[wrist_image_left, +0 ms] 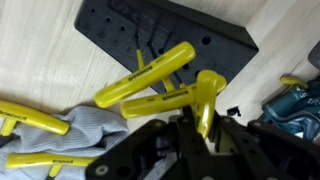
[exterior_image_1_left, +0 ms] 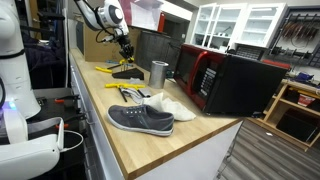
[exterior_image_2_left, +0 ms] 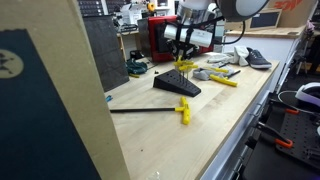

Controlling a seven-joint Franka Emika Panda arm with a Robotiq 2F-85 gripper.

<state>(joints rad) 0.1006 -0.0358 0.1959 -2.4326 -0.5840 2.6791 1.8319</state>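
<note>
A wooden workbench [exterior_image_1_left: 200, 135] was shown in both exterior views, with a black wedge-shaped tool holder [exterior_image_2_left: 177, 87] standing on it, its sloped face drilled with holes. The robot's gripper [exterior_image_2_left: 183, 50] was positioned directly above the holder. In the wrist view the gripper [wrist_image_left: 205, 128] was seen clamped narrowly on a yellow-handled tool [wrist_image_left: 207, 95], which was held roughly upright over the holder's front edge. Whether the tool's tip had entered a hole could not be told.

Two more yellow handles [wrist_image_left: 160, 72] were seen slanting over the holder, just beside the held tool. A grey cloth [wrist_image_left: 85, 125] was spread next to the holder, with further yellow-handled tools [wrist_image_left: 35, 118] laid on and beside it.

In an exterior view, a long T-handle driver [exterior_image_2_left: 150, 109] with a yellow grip and a thin black shaft was laid flat on the bench, near the holder on the camera's side. In an exterior view, a metal cup [exterior_image_1_left: 158, 72] was stood just beyond the holder, towards a red and black microwave [exterior_image_1_left: 225, 82]. A grey sneaker [exterior_image_1_left: 140, 118] was placed well apart from the holder, nearer the bench's front end, with a white cloth [exterior_image_1_left: 172, 105] just beside it.
</note>
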